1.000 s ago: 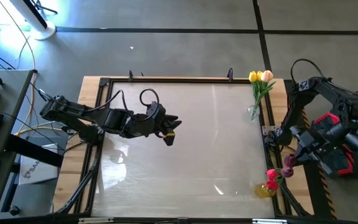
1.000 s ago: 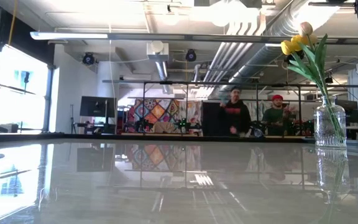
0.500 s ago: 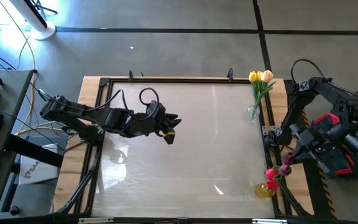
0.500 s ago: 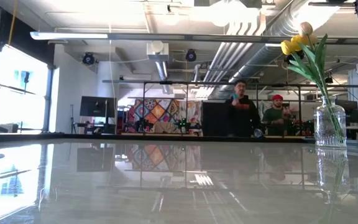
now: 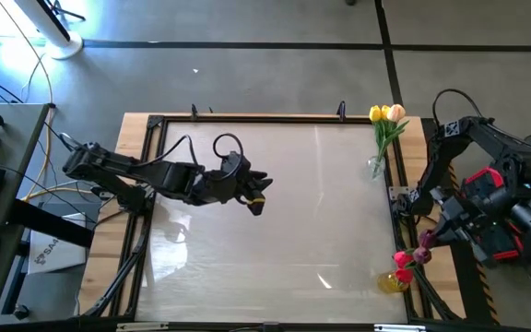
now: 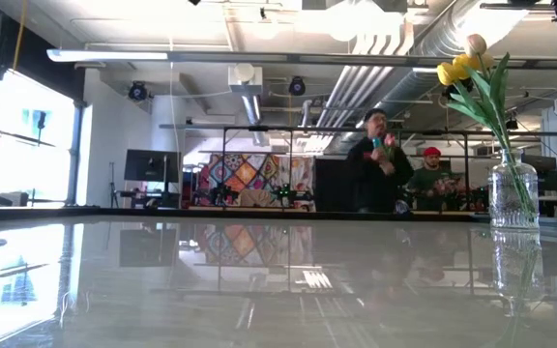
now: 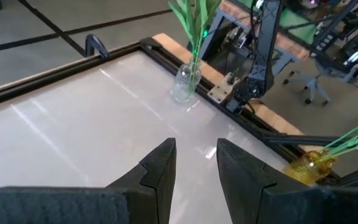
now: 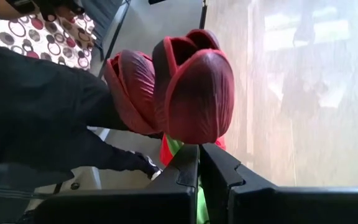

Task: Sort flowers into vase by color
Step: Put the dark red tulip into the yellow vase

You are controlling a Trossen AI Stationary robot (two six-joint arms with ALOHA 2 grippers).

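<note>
My right gripper (image 5: 431, 242) hangs off the table's right edge, just beyond the amber vase (image 5: 394, 281), shut on a dark maroon tulip (image 8: 194, 87). A second maroon head (image 8: 129, 90) sits close beside it. Red-pink tulips (image 5: 402, 260) stand in the amber vase by their stems. At the far right corner a clear glass vase (image 5: 376, 168) holds yellow and peach tulips (image 5: 386, 113); the low view shows the vase (image 6: 513, 193) and the tulips (image 6: 460, 66) too. My left gripper (image 5: 257, 191) hovers open over the table's left middle, with nothing between its fingers (image 7: 160, 165). My right gripper pinches a green stem (image 8: 196, 202) between its two fingers, just below the maroon heads. The heads stand right past the fingertips (image 8: 188, 163). Whether one stem or two lie in the pinch, the fingers hide. The flower is lifted clear of the table, beside the amber vase.
The pale glossy tabletop (image 5: 275, 249) lies inside a dark metal frame (image 5: 247, 120) with wooden borders. The right arm's base and cables (image 5: 496, 203) crowd the right side. People (image 6: 380, 174) stand in the room beyond the far edge.
My left arm has edged a little toward the table's right. A person in the room beyond has walked to the right. The flowers in both vases have stayed put.
</note>
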